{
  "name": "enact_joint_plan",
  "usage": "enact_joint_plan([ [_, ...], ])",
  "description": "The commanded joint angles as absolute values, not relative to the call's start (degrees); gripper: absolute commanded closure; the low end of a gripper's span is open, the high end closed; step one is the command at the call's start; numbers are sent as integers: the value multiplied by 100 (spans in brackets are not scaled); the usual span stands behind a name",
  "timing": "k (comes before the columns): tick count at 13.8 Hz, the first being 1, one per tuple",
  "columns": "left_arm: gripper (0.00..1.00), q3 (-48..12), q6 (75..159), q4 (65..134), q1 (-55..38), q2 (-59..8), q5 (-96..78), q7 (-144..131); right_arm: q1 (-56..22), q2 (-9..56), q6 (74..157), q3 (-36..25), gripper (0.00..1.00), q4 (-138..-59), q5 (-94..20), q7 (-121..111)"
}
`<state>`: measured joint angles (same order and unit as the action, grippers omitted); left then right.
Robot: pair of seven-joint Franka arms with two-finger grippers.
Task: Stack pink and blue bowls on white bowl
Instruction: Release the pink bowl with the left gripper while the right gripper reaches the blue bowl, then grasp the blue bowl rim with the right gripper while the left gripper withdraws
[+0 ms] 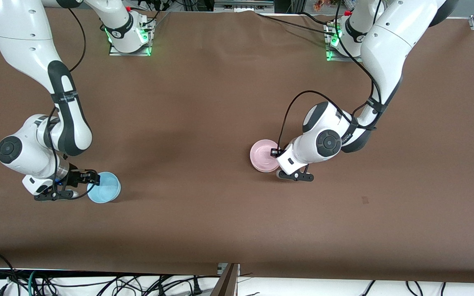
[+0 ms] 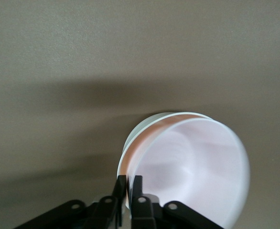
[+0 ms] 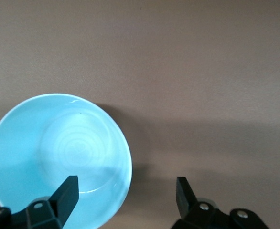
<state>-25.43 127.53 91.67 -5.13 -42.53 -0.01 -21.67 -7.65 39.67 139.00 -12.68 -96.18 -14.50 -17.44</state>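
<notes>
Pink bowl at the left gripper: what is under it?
The pink bowl sits nested in a white bowl, of which only a rim sliver shows; the rest is covered. The left gripper jaws pinch the rim.

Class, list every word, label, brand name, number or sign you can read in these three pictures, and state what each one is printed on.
None can be read.
Right arm's black band: small pale lettering, too small to read.
Left arm's black band: pale lettering, too small to read.
Blue bowl, pink bowl, brown table cover: no markings.

Left hand (image 2: 129,193) pinched shut low; right hand (image 3: 125,195) spread wide, low.
</notes>
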Motion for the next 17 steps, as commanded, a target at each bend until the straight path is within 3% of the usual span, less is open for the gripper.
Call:
enact_joint_plan([
  [1, 0, -2540, 12544, 9149, -440, -4070, 88, -2215, -773, 4157, 14027, -1231, 37, -9483, -1573, -1740],
  [3, 0, -2540, 11939, 9132, -352, -3720, 88, -2206, -791, 4149, 14019, -1230, 84, -9475, -1573, -1452],
  [4, 0, -2540, 11561, 9132, -273, -3474, 88, -2197, -791, 4140, 13992, -1230, 100, -9475, -1582, -1285],
  [7, 0, -2522, 10453, 9114, 104, -2631, 97, -2118, -835, 4131, 13983, -1187, 100, -9475, -1573, -714],
  [11, 0, -2514, 9810, 9070, 798, -1882, 324, -1848, -1089, 4052, 13940, -1142, 100, -9501, -1573, -195],
  [17, 0, -2505, 9492, 9044, 1582, -1047, 431, -738, -1896, 3130, 12447, -1134, 100, -9466, -1564, 1868],
])
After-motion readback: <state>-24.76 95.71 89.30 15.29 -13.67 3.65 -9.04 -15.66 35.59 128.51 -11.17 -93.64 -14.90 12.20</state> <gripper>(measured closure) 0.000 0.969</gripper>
